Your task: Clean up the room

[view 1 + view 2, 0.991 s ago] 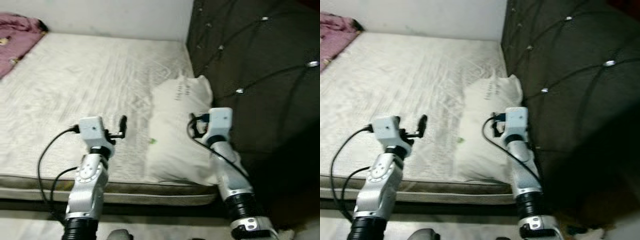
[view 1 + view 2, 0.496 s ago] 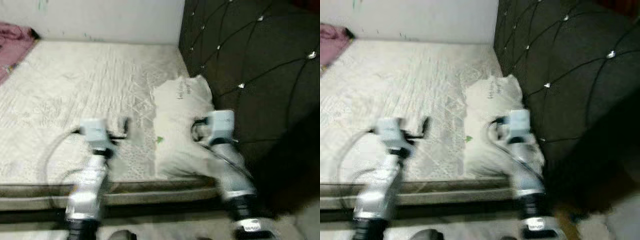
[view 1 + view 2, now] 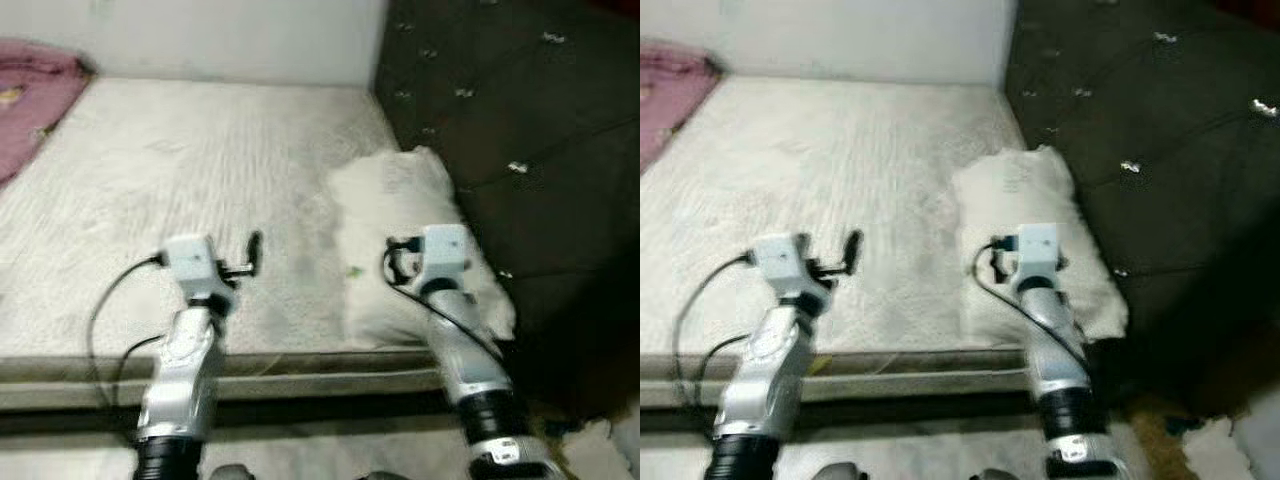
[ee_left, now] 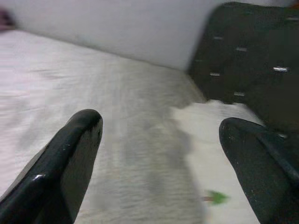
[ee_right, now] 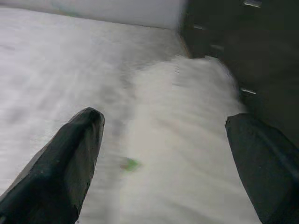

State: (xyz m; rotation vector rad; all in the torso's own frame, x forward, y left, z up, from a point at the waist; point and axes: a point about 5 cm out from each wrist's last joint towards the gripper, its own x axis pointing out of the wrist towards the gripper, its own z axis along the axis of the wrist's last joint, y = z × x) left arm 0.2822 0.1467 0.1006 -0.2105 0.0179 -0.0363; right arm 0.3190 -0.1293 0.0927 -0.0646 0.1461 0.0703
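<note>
Writing: dark print on the upper face of the white rumpled pillow (image 3: 415, 245), too blurred to read.
Pillow place: flat on the bare cream quilted mattress (image 3: 180, 170), at its right side, just beside the dark tufted headboard with shiny studs (image 3: 510, 120).
Green speck: small green scrap (image 3: 353, 270) near the pillow's left edge, close to the mattress front.
Pink cloth: crumpled pink fabric (image 3: 35, 100) at the mattress's far left corner, well apart from both arms.
Left arm: silver, raised from below the bed edge, forearm upright, wrist bent forward over the front strip of the mattress.
Left gripper (image 4: 159, 154): black fingers (image 4: 70, 154) spread wide apart, nothing between them, hovering above the mattress surface, pointed toward the pillow and headboard corner.
Right arm: silver, raised beside the left one, wrist box over the pillow's near end, black cable looped at its left side.
Right gripper (image 5: 163, 163): black fingers (image 5: 65, 158) released and far apart, grasping nothing, poised over the pillow, green scrap in line between them.
Backdrop: plain white wall (image 3: 230, 40) behind the bed.
</note>
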